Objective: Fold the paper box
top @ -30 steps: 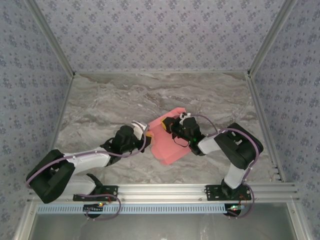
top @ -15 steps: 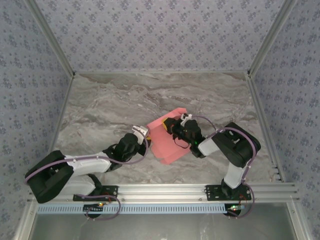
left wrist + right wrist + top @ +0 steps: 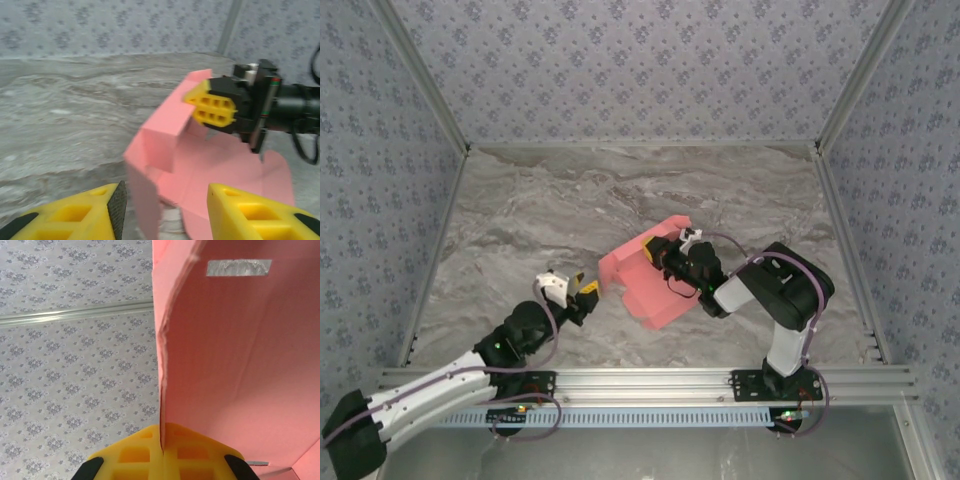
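Observation:
The paper box (image 3: pixel 642 283) is a salmon-pink card sheet, partly folded, lying mid-table with its left side panels standing up. My right gripper (image 3: pixel 656 250) is shut on a raised panel at the sheet's far edge. In the right wrist view the card's (image 3: pixel 240 350) thin edge runs down into the closed yellow fingers (image 3: pixel 135 452). My left gripper (image 3: pixel 584 291) sits just left of the box, open and holding nothing. Seen from the left wrist, its yellow fingers (image 3: pixel 87 212) stand wide apart, and the box (image 3: pixel 210 160) lies just ahead with a blurred flap close to the left finger. The right gripper (image 3: pixel 212 102) shows beyond it.
The marble tabletop (image 3: pixel 540 210) is enclosed by patterned walls with aluminium posts (image 3: pixel 845 95) at the back corners. An aluminium rail (image 3: pixel 650 382) carrying both arm bases runs along the near edge. Bare table stretches behind and left of the box.
My left gripper has let go of the box, opened and pulled back toward the near left. The box's left end flap has swung outward. The right gripper stays shut on its panel.

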Controlling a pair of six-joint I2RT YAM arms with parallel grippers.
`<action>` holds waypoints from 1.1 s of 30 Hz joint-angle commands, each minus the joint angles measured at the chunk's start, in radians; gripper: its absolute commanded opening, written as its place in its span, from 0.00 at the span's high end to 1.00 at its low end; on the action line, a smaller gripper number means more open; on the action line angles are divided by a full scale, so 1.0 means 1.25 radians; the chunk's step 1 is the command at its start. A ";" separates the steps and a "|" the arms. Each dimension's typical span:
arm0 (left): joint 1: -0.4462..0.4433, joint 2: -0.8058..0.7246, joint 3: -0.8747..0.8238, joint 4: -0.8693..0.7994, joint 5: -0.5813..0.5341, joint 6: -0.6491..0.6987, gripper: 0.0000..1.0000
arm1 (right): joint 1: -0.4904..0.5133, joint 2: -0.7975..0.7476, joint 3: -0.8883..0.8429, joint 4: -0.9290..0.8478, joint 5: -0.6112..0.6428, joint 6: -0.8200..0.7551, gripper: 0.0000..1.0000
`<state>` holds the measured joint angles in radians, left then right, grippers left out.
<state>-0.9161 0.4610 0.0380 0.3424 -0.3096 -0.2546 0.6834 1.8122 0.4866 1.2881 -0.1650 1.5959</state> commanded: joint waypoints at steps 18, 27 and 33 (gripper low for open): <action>0.157 0.494 0.076 0.280 0.146 0.093 0.44 | 0.021 0.031 0.001 0.014 -0.007 0.006 1.00; 0.155 0.635 0.130 0.378 0.251 0.138 0.51 | 0.020 0.044 0.008 0.017 -0.011 0.013 1.00; 0.151 0.695 0.154 0.403 0.269 0.141 0.55 | 0.019 0.065 0.019 0.030 -0.016 0.027 1.00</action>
<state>-0.7238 1.3102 0.1913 0.7799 -0.0090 -0.0971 0.7010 1.8637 0.5034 1.3441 -0.1711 1.6119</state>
